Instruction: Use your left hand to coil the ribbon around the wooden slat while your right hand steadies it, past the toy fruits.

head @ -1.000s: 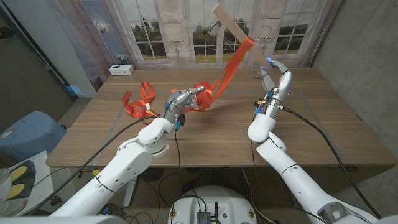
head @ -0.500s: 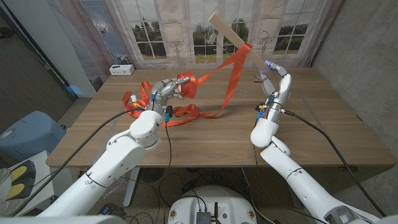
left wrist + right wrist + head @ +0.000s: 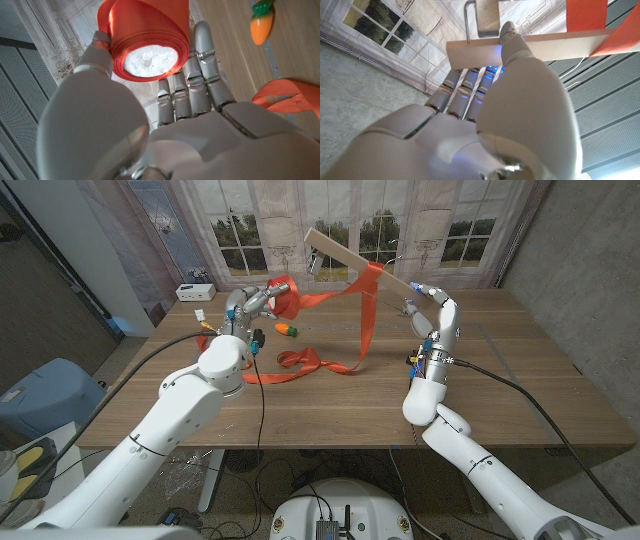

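Observation:
My right hand [image 3: 430,305] grips the near end of the wooden slat [image 3: 350,258], which slants up and to the left above the table's far side. The orange ribbon [image 3: 366,310] is wrapped on the slat's middle. One strand hangs to loops lying on the table [image 3: 305,362]; another runs taut to the ribbon roll [image 3: 283,297]. My left hand [image 3: 252,304] holds that roll off the table at the far left. In the left wrist view the roll [image 3: 147,42] sits between the fingers [image 3: 202,60]. In the right wrist view the fingers [image 3: 520,55] press on the slat [image 3: 560,42].
A toy carrot [image 3: 287,330] lies on the table just past the ribbon loops, also seen as the carrot [image 3: 262,25]. A small white box [image 3: 195,292] stands at the far left corner. Curtains hang behind the table. A blue bin [image 3: 40,400] stands off the left edge.
My left hand has carried the roll left and upward, pulling the ribbon taut. The slat has swung left and lower in my right hand. The toy carrot has come into sight.

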### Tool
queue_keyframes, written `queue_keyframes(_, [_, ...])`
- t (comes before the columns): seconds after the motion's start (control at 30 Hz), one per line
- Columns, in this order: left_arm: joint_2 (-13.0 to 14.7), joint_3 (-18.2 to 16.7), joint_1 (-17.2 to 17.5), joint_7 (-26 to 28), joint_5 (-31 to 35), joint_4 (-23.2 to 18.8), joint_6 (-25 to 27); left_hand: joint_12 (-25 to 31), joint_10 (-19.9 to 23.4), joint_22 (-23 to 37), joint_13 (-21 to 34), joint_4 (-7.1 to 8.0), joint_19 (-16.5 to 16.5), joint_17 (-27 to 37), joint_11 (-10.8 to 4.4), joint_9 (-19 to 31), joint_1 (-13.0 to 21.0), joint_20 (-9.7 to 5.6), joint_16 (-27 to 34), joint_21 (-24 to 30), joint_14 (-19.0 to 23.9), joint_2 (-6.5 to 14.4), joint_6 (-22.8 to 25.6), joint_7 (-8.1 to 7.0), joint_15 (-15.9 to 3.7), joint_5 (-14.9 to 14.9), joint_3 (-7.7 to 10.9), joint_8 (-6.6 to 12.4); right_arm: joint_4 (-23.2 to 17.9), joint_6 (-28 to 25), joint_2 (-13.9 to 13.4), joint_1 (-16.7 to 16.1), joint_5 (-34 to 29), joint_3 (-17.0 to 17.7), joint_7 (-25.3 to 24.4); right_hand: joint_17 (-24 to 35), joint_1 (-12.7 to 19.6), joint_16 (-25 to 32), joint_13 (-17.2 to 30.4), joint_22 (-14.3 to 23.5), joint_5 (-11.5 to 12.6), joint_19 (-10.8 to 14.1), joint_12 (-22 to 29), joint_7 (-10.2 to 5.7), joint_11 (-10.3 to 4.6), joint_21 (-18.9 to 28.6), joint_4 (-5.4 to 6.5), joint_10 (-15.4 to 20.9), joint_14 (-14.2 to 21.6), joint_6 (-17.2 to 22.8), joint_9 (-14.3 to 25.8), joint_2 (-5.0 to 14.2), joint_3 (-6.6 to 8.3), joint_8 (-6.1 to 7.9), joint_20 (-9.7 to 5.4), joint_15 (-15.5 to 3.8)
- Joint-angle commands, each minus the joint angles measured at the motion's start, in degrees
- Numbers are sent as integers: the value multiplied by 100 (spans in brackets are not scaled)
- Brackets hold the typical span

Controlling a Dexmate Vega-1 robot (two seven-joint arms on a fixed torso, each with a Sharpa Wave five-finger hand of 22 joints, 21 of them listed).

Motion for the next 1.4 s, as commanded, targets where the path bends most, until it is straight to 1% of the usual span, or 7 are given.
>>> queue_keyframes(0.03, [69, -350, -393, -143, -278, 28, 417, 14, 1232, 15, 1972, -16, -86, 15, -1189, 1304, 1446, -620, -29, 35, 1656, 1511, 1027, -16, -1967, 23, 825, -8, -52, -190, -129, -45, -303, -125, -39, 14, 595, -29, 50, 11, 47, -8, 243, -42, -16, 36, 23, 506, 58, 34, 21, 640, 9, 29, -32, -802])
queue_keyframes(0.37, [302, -691, -859, -335, -867, -12, 1059, -8, 1240, 14, 1967, -11, -93, 14, -1205, 1298, 1431, -609, -59, 41, 1657, 1515, 1043, -18, -1964, 21, 821, -34, -47, -307, -198, -2, -508, -272, -39, 23, 593, -56, 56, 12, 50, -20, 255, -51, -37, 69, 24, 496, 74, 35, 23, 634, -2, 28, -39, -806])
queue_keyframes(0.57, [450, -757, -1215, -437, -1197, 1, 1423, -15, 1267, 13, 1961, -12, -92, 20, -1214, 1309, 1427, -606, -74, 44, 1652, 1517, 1043, -25, -1963, 21, 820, -44, -115, -519, -311, 18, -631, -417, -29, 28, 593, -72, 46, 12, 52, -21, 256, -65, -44, 90, 26, 499, 80, 33, 25, 634, -6, 27, -41, -806])
queue_keyframes(0.67, [520, -761, -1471, -544, -1415, 31, 1611, -25, 1257, 12, 1961, -10, -89, 21, -1231, 1313, 1421, -601, -81, 47, 1652, 1517, 1040, -26, -1961, 20, 818, -51, -160, -659, -365, 19, -715, -499, -5, 31, 591, -79, 37, 12, 53, -24, 256, -65, -39, 100, 27, 502, 86, 31, 25, 634, -8, 26, -43, -806])
queue_keyframes(1.0, [814, -489, -2376, -502, -1622, -50, 2347, -47, 1257, 11, 1953, -10, -106, 36, -1221, 1320, 1413, -592, -96, 45, 1644, 1521, 1045, -29, -1959, 21, 816, -68, -178, -922, -451, 33, -829, -693, -28, 39, 590, -105, 26, 11, 57, -29, 259, -80, -46, 135, 28, 500, 104, 43, 27, 631, -17, 29, -44, -809])
queue_keyframes(1.23, [891, -50, -3088, -614, -1513, -130, 2712, -60, 1249, 11, 1960, -11, -99, 44, -1236, 1322, 1407, -595, -106, 49, 1648, 1521, 1054, -43, -1964, 21, 813, -80, -185, -1205, -515, 91, -1009, -886, 23, 45, 588, -127, 26, 10, 58, -40, 266, -82, -56, 162, 29, 497, 117, 44, 28, 627, -25, 29, -47, -810])
queue_keyframes(1.4, [866, 240, -3447, -793, -1358, -220, 2774, -69, 1263, 11, 1953, -12, -120, 52, -1242, 1327, 1403, -591, -122, 45, 1627, 1521, 1050, -42, -1959, 21, 813, -91, -191, -1311, -553, 116, -1044, -997, 60, 48, 586, -138, 29, 9, 60, -46, 270, -80, -64, 177, 31, 493, 125, 49, 29, 628, -29, 31, -46, -810])
